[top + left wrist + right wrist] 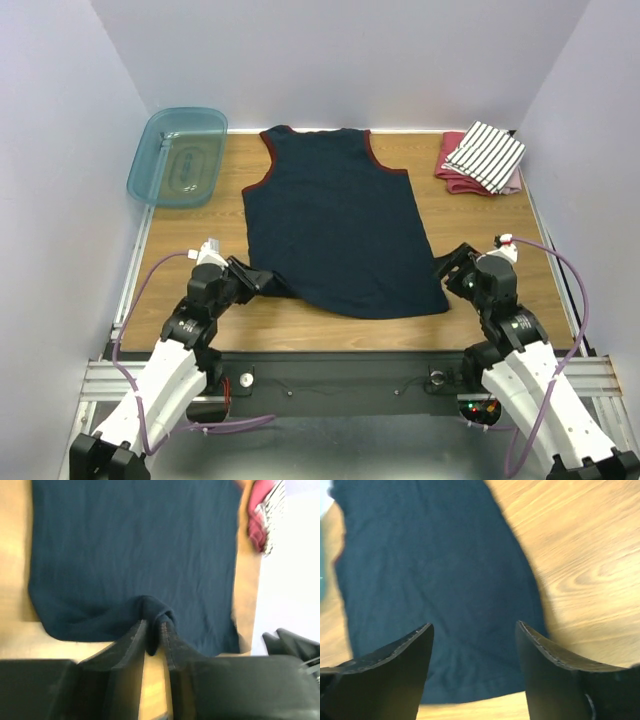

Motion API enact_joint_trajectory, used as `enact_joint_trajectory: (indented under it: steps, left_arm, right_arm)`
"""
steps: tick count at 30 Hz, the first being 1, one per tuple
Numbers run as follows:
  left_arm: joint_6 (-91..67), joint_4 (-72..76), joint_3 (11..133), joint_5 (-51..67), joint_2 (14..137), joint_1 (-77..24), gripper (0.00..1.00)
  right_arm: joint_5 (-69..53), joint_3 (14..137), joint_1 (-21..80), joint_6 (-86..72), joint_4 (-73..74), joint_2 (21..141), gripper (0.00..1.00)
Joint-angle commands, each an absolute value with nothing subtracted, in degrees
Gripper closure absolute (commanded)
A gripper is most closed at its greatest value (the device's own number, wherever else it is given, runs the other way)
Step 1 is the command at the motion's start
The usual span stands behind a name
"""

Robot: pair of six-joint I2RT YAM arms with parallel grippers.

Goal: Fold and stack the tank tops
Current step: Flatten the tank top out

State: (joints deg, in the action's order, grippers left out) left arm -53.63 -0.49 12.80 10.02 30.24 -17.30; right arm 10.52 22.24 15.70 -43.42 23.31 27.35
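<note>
**Left gripper (266,283) clamps the navy hem; right gripper (447,268) is spread**

The left gripper is closed on a bunched pinch of cloth at the near-left hem corner of the navy tank top (335,220), and its wrist view shows the fabric gathered between the jaws. The right gripper sits at the top's near-right hem corner, jaws wide apart and holding nothing.

The navy top lies flat, neckline pointing away from the arms. The striped tank top (486,155) rests folded beyond the navy top's far-right shoulder, on a pink cloth (452,174).

Folding the navy top looks to be just starting. The right gripper probably needs to close on its corner next. The left gripper looks about to let go of the hem.
</note>
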Motion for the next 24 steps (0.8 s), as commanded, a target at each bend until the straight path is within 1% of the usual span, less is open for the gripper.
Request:
enact_joint_trajectory:
  steps: [1,2,3,5,8,10,14,17,18,19,20,21,22,23,24]
  left_arm:
    - [-53.44,-5.18,14.06,12.13,27.43,-19.42,0.66]
    - [-53.61,-5.88,14.41,12.13,26.81,-19.77,0.65]
    - [-53.70,-6.32,15.37,11.87,25.76,-19.95,0.61]
    - [-52.74,-8.25,16.95,11.08,25.23,-19.95,0.60]
    - [-51.51,-10.63,20.73,8.01,25.66,-19.95,0.63]
    - [-51.24,-11.94,23.80,6.25,26.97,-19.95,0.67]
    - [-50.28,-15.12,29.96,-3.58,31.63,-19.86,0.68]
    - [-47.56,-13.28,36.19,-13.76,40.31,-19.34,0.68]
    - [-45.81,-12.23,39.78,-14.58,46.17,-18.55,0.68]
    - [-44.57,-11.17,41.47,-15.55,49.54,-18.02,0.68]
    - [-44.13,-9.51,43.05,-16.69,52.88,-17.41,0.68]
    - [-43.34,-8.45,44.72,-15.05,56.39,-14.18,0.68]
    - [-40.46,-5.39,47.78,-13.03,63.13,-12.85,0.71]
    - [-39.99,-5.36,49.55,-11.62,66.50,-11.79,0.73]
    - [-38.60,-4.84,52.62,-10.21,72.36,-10.04,0.73]
  right_arm:
    - [7.65,26.89,15.47,-47.90,26.62,26.89,0.26]
    - [7.99,27.85,15.47,-47.55,26.80,27.16,0.26]
    - [8.17,29.25,15.38,-46.59,26.98,27.59,0.26]
    - [8.26,30.58,15.47,-45.45,26.98,29.87,0.26]
    - [5.55,31.81,15.47,-43.60,26.37,34.69,0.27]
    - [3.35,31.64,15.47,-43.33,24.53,37.34,0.27]
    - [-2.10,30.41,15.99,-43.94,19.61,41.04,0.31]
    - [-2.20,31.37,18.54,-44.82,16.88,44.46,0.33]
    - [-1.59,31.99,21.68,-44.91,16.00,46.56,0.33]
    - [-0.36,32.78,23.97,-45.17,15.74,48.15,0.33]
    - [3.74,33.57,26.69,-45.78,15.65,49.56,0.33]
    - [5.87,34.79,33.24,-46.14,15.47,51.22,0.33]
    - [7.80,36.98,36.79,-46.58,15.03,55.50,0.33]
    - [11.65,38.57,40.13,-47.37,14.86,57.72,0.33]
    - [13.43,39.89,46.69,-47.72,14.59,60.53,0.32]
